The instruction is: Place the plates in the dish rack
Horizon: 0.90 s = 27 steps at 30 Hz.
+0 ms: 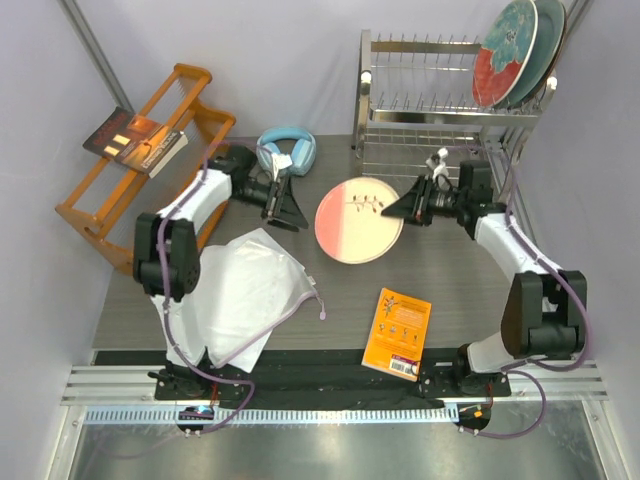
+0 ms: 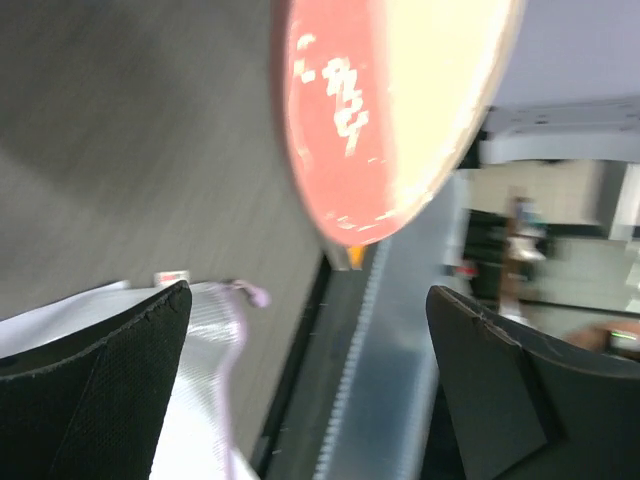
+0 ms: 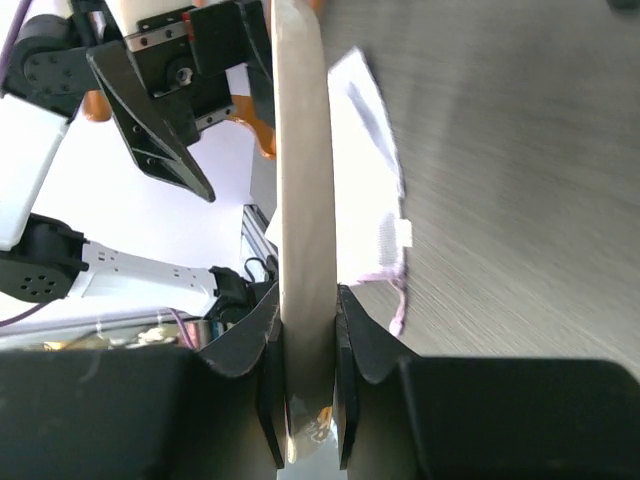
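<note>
Grip: right gripper (image 3: 305, 340) pinches rim of round pink-and-cream sprig plate (image 1: 358, 220) | left gripper (image 1: 290, 212) spread wide, clear | next: lift edge-on into free slot of silver wire dish rack (image 1: 440, 115)

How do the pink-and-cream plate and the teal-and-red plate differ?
The pink-and-cream plate has plain halves and a sprig; the teal-and-red plate is patterned. The pink-and-cream plate is clamped by the right gripper; the teal-and-red plate stands in the dish rack's upper tier. Both are round.
</note>
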Each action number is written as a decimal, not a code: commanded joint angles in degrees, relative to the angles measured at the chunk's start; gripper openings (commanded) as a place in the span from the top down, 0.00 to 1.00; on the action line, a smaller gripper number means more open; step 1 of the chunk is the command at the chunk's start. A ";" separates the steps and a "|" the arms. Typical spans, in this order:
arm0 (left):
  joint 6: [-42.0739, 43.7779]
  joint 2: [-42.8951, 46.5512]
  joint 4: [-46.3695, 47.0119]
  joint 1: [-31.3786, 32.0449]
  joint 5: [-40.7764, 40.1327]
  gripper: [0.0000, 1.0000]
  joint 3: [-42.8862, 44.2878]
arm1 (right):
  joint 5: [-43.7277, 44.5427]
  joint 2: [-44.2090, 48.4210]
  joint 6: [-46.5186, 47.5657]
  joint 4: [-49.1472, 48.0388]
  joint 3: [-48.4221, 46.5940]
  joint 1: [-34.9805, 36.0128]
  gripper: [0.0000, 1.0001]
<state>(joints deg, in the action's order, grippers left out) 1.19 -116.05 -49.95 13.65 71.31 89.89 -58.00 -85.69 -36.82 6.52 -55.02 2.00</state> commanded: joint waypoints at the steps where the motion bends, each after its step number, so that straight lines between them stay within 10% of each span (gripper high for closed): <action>1: 7.25 14.23 -4.20 -0.20 -17.21 0.01 3.72 | -7.13 8.17 6.57 9.71 -13.16 -0.07 0.99; 13: -4.77 25.70 21.21 0.41 -67.51 0.01 -1.12 | 7.69 -5.61 19.76 27.93 -73.79 -7.53 0.99; 27: -8.75 25.78 21.74 2.08 -61.20 0.01 -3.57 | 46.20 -9.76 30.48 11.42 -84.90 -8.06 0.99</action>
<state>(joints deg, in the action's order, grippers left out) -5.61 -92.14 -31.64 15.20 8.69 87.68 -26.61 -95.66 -10.55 30.76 -138.17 -5.93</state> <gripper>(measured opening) 0.994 0.236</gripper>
